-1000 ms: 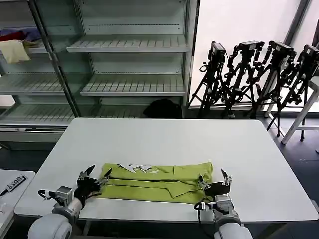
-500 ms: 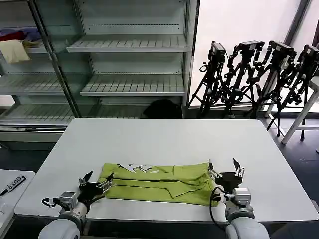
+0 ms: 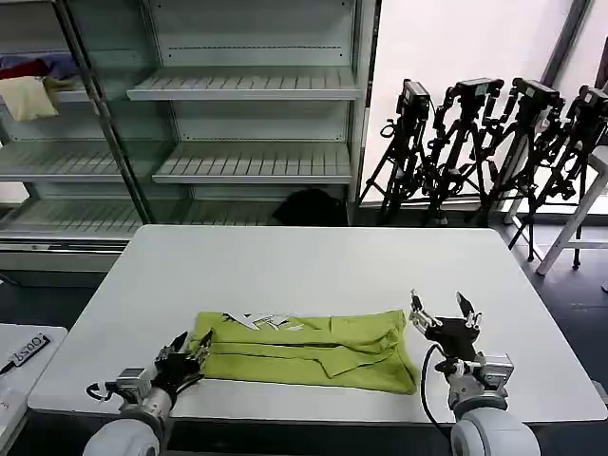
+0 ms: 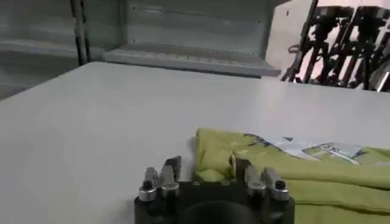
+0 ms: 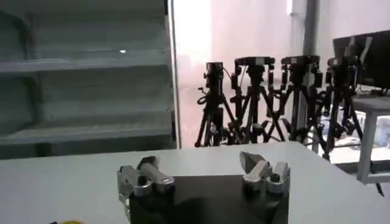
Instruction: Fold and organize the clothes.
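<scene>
Down at the near edge of the white worktop (image 3: 313, 266), the left gripper (image 3: 190, 353) sits low, right at the left end of the lime T-shirt (image 3: 304, 348). From the left wrist camera its fingers (image 4: 172, 168) stand spread apart with nothing between them, and the shirt's folded corner (image 4: 214, 152) lies just ahead, between and slightly past the tips. So the cloth is dead in front of that gripper.

Over to the other side: the right gripper (image 3: 445, 320) is raised off the worktop, just beyond the shirt's right end, apart from the fabric. Its fingers (image 5: 256, 163) are splayed wide, holding nothing, and they point out across bare worktop toward the tripods (image 3: 494, 142) by the window.

The shirt itself lies as a long folded band, its long axis running left to right along the near edge, white graphic (image 3: 256, 321) peeking out toward the left. My read: the left arm is the nearer one to take an end; the right would have to come back down and inward.
</scene>
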